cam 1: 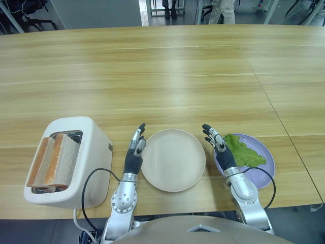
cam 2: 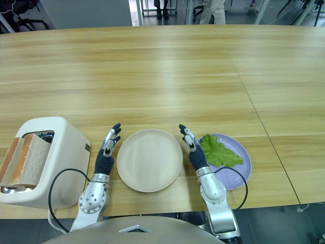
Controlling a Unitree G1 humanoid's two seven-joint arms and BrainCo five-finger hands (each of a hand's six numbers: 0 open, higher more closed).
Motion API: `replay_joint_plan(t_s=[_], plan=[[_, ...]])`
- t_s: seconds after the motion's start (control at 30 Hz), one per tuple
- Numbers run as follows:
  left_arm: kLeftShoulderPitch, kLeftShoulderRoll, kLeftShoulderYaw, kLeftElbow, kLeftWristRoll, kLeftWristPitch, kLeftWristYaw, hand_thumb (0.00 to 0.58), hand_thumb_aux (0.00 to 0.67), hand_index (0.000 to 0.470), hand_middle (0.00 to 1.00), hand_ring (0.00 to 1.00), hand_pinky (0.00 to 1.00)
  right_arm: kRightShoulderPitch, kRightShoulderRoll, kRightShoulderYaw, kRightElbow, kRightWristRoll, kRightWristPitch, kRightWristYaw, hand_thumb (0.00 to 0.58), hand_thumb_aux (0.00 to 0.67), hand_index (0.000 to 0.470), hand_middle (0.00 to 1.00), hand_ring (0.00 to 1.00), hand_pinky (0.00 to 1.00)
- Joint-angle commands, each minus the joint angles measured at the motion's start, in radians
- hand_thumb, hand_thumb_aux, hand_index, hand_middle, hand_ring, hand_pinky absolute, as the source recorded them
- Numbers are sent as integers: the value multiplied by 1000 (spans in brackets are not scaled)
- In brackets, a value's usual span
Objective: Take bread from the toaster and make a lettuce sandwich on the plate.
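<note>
Left eye view, near left of the wooden counter (cam 1: pixel 152 76): cream toaster (cam 1: pixel 94 147), two slices of bread (cam 1: pixel 53 160) upright in its slot, tops well above the rim (crusts orange-brown). Just right of the toaster, left hand (cam 1: pixel 133 157), palm turned toward the beige plate (cam 1: pixel 172 160), fingers (cam 1: pixel 139 134) straight and slightly spread, holding nothing, tips close beside the plate's left rim. Beige plate at the near middle of the counter. On its other side, right hand (cam 1: pixel 221 150), between that plate and a purple plate (cam 1: pixel 266 170), fingers (cam 1: pixel 209 131) likewise stretched out, grasping nothing. On the purple plate, a green leaf of lettuce (cam 1: pixel 245 151), lying flat, just beside the right hand. Black cable (cam 1: pixel 87 185) looping from the left wrist across the toaster's front corner.
</note>
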Motion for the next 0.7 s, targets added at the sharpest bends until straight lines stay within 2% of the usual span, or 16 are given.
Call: replay_joint_plan(t_s=[0.03, 0.4, 0.5, 0.7], plan=[[6, -1, 0, 16, -3, -1, 0, 0, 0, 0, 0, 0, 0, -1, 2, -3, 15, 4, 5, -3, 0, 0, 0, 0, 0, 0], [6, 0, -1, 5, -1, 3, -2, 0, 0, 0, 0, 0, 0, -1, 2, -6, 13, 4, 5, -5, 0, 0, 0, 0, 0, 0], [20, 9, 20, -83, 35, 34, 12, 0, 0, 0, 0, 0, 0, -1, 2, -6, 10, 5, 6, -3, 0, 0, 0, 0, 0, 0], [48, 93, 83, -358, 231, 123, -19, 0, 0, 0, 0, 0, 0, 9, 6, 1, 3, 0, 8, -9, 0, 0, 0, 0, 0, 0]])
